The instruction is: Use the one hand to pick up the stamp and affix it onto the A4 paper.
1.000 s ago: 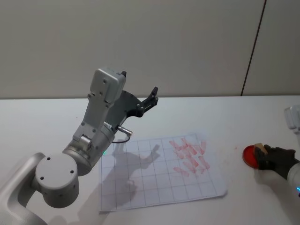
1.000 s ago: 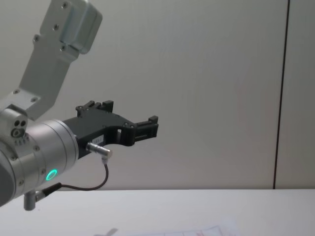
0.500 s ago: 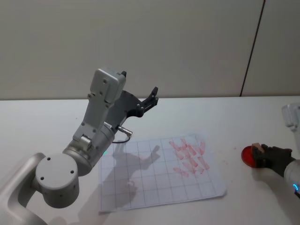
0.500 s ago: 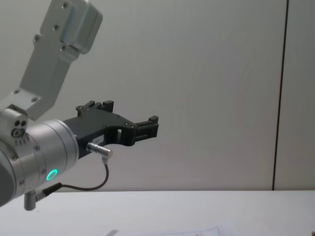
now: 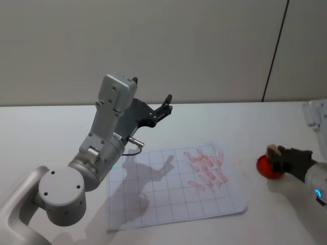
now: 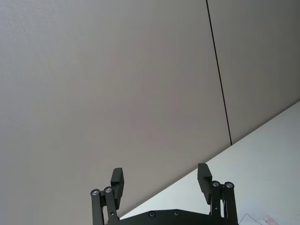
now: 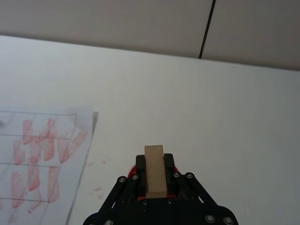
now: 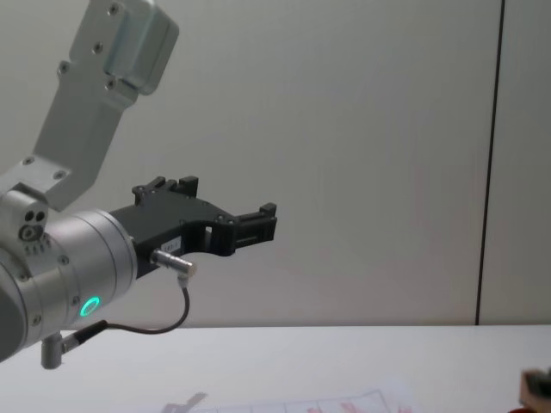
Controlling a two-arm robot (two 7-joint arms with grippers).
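While the left gripper (image 5: pixel 152 88) hangs raised over the far left part of the table (image 5: pixel 46 122), the right gripper (image 5: pixel 276 157) is at the right edge of the scene, low over a round red ink pad (image 5: pixel 264 168). Its fingers are clamped on the stamp (image 5: pixel 272 150), a light-brown wooden block w/ square corners, held upright btw the two black fingers. In the right wrist view the stamp (image 7: pixel 154 171) stands straight up in the right gripper (image 7: pixel 154 161), one finger pressed to each side, and slivers of the red ink pad (image 7: pixel 132 169) show beneath. Whether the stamp's base touches the pad or hangs just above it: can't tell.

The A4 paper (image 5: pixel 168 204) lies flat on the table, center and near, left of the pad and apart from it, w/ bare tabletop btw them. Thin grid lines cover the sheet; red ink marks (image 5: pixel 207 166) cluster in its far right part, the corner closest to the pad. The stamp is not over the sheet.

Left gripper: jaws spread wide, nothing btw them, aimed up and away toward the wall (image 5: pixel 204 46). The left wrist view has the left gripper (image 6: pixel 160 171) w/ both black fingertips well apart against that wall. In the chest view the left gripper (image 8: pixel 228 198) is high above the table, a green ring light (image 8: pixel 89 305) glowing on its silver wrist, and the far edge of the A4 paper (image 8: pixel 327 404) runs along the bottom.
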